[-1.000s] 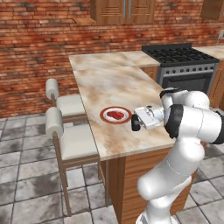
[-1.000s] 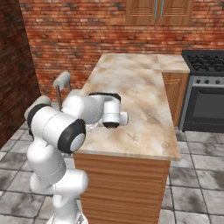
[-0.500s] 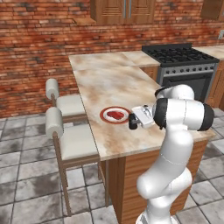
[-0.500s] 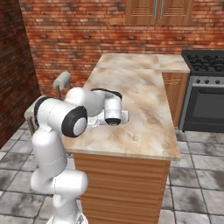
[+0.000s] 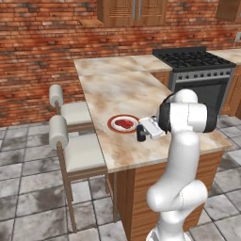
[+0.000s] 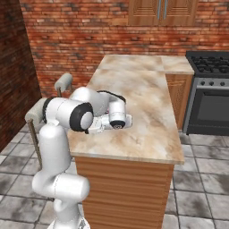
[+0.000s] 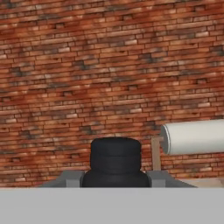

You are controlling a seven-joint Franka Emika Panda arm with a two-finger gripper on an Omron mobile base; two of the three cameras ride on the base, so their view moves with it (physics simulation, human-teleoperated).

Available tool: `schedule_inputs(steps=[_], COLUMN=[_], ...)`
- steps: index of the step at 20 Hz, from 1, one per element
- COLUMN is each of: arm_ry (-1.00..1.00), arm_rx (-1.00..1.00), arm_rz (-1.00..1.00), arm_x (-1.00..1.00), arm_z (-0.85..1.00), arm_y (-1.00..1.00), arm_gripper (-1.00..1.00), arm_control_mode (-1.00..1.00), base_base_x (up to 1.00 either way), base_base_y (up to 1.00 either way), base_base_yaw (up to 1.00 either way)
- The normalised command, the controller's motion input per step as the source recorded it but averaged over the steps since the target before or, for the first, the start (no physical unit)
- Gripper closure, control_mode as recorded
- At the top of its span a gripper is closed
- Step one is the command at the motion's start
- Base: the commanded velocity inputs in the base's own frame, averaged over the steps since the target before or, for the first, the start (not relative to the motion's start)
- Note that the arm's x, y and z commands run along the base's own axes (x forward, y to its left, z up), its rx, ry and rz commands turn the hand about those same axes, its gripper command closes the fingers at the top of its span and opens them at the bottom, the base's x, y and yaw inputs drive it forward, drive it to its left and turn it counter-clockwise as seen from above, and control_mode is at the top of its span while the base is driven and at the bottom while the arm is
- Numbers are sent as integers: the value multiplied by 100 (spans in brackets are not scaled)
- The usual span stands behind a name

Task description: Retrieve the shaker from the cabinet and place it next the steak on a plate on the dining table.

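shaker (image 5: 140,135) — small, black, cylindrical — clamped in end effector (image 5: 142,133) beside round red-rimmed plate (image 5: 114,125) on marbled stone

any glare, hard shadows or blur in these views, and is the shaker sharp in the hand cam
Left base view: even, flat light, no glare on the dining table, only a faint shadow by the plate. Right base view: same soft light. Hand view: the shaker between the pincer fingers looks slightly soft, the brick wall coarse.

Brick wall (image 5: 42,42), grey tile floor (image 5: 28,197), stove (image 5: 197,66).
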Motion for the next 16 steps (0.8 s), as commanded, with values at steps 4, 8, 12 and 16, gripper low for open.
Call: schedule_inputs(steps=[4,8,12,16], arm_ry=[0,0,0,0], arm_rx=[0,0,0,0], arm_rz=[1,0,0,0], arm_x=[27,24,21,20], arm_z=[-34,-30,-32,-18], arm_y=[11,11,8,1], arm_gripper=[100,100,100,100], arm_control_mode=[-100,-100,-100,-100], base_base_x=[0,0,0,0], base_base_y=[0,0,0,0], base_base_yaw=[0,0,0,0])
